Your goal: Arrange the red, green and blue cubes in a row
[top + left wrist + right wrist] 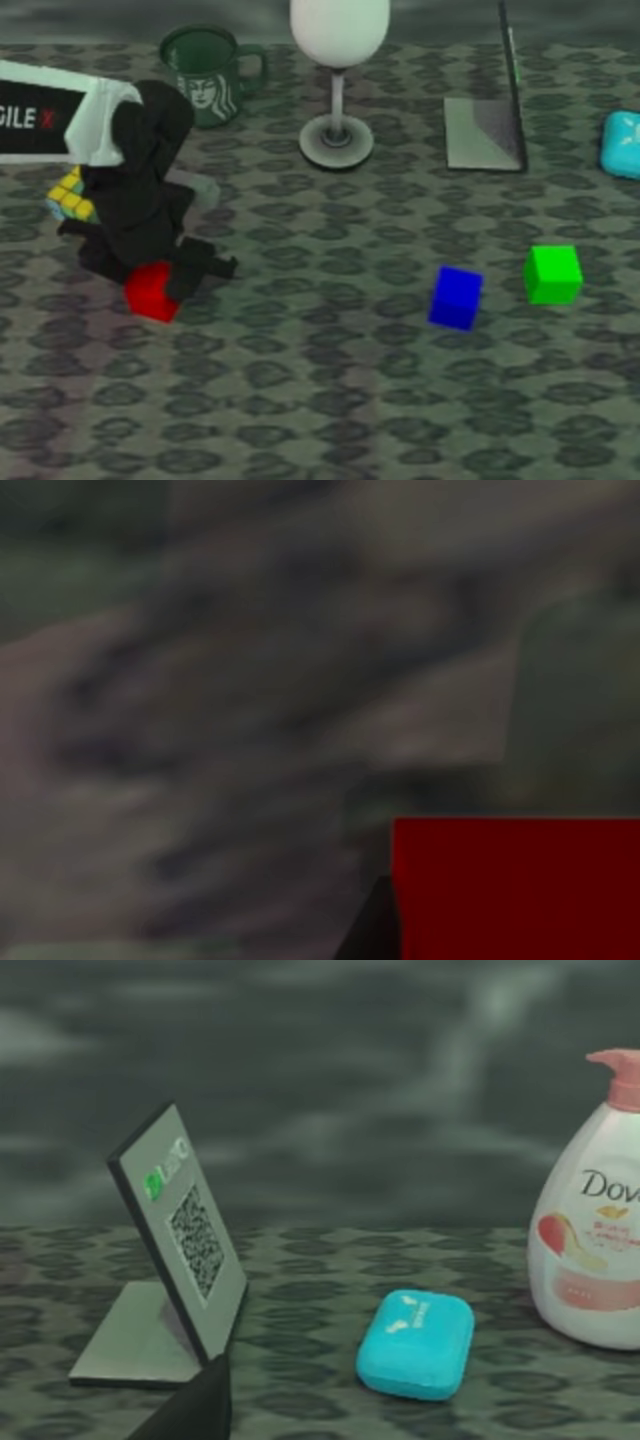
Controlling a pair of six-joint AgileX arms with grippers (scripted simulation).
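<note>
The red cube (150, 293) sits at the left of the table, and my left gripper (162, 282) is shut on it from above. The left wrist view shows the red cube (515, 890) filling one corner, with one of the dark fingers (375, 927) pressed against its side. At the right lie the blue cube (456, 297) and the green cube (552, 274), a short gap between them. My right arm is parked outside the top view; only one of its fingers (200, 1405) shows, with nothing against it.
At the back stand a green mug (205, 75), a wine glass (338, 70) and a QR sign stand (487, 130). A teal soap bar (625, 143) lies at the right edge, near a lotion bottle (595, 1220). A chequered puzzle cube (68, 195) peeks out beside the left arm.
</note>
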